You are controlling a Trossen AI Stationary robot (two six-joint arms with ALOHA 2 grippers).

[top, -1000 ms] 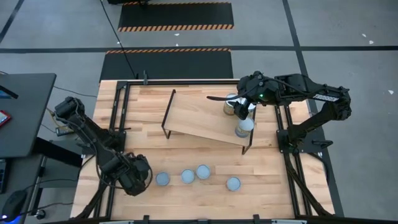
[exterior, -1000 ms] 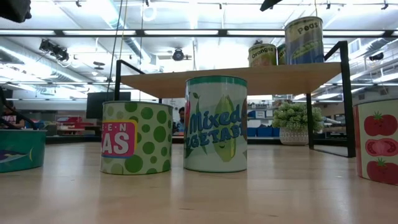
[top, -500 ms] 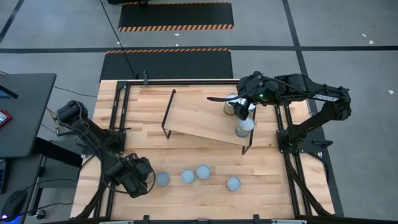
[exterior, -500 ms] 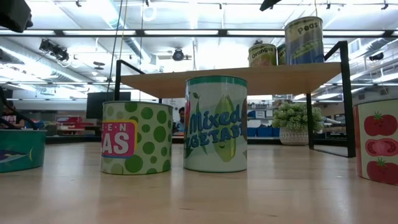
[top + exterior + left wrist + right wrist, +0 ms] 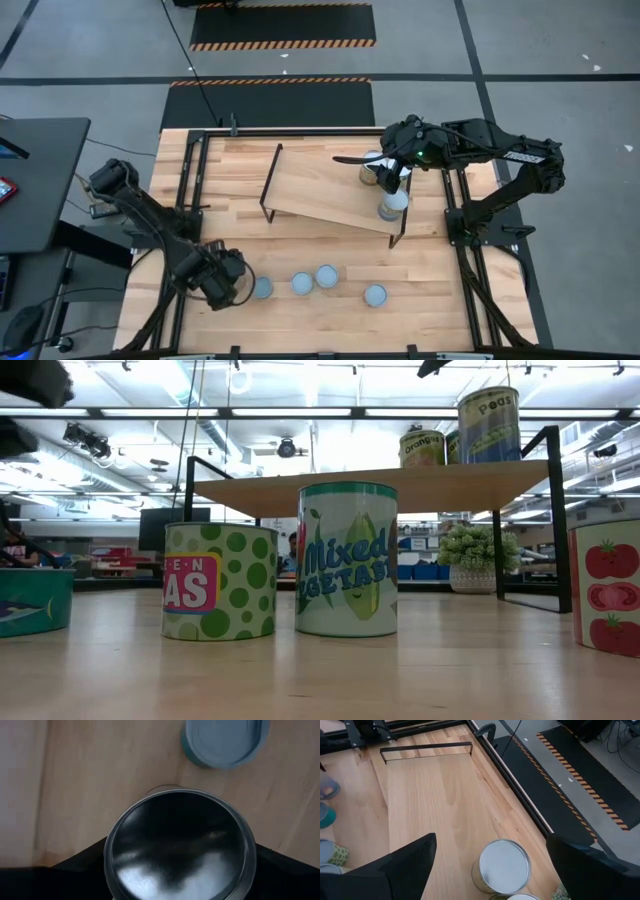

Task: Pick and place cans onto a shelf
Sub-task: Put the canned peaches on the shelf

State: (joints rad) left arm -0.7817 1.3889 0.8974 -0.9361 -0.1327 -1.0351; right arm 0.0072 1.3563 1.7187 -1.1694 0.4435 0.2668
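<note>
Our left end effector [image 5: 222,281] holds an upright can [image 5: 180,845]; the shelf [image 5: 330,190] lies up-bench, nearer the right end effector [image 5: 392,172], spread wide above it.

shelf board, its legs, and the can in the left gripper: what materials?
Shelf board: light wood, visible grain, matte. Its legs: thin black bars, probably painted metal. Can in the left gripper: shiny silvery top with a raised rim and mirror-like reflections, so likely metal.

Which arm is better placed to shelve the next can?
Left. Its gripper holds a shiny-topped can beside the floor row; the right gripper hovers over the shelf.
</note>
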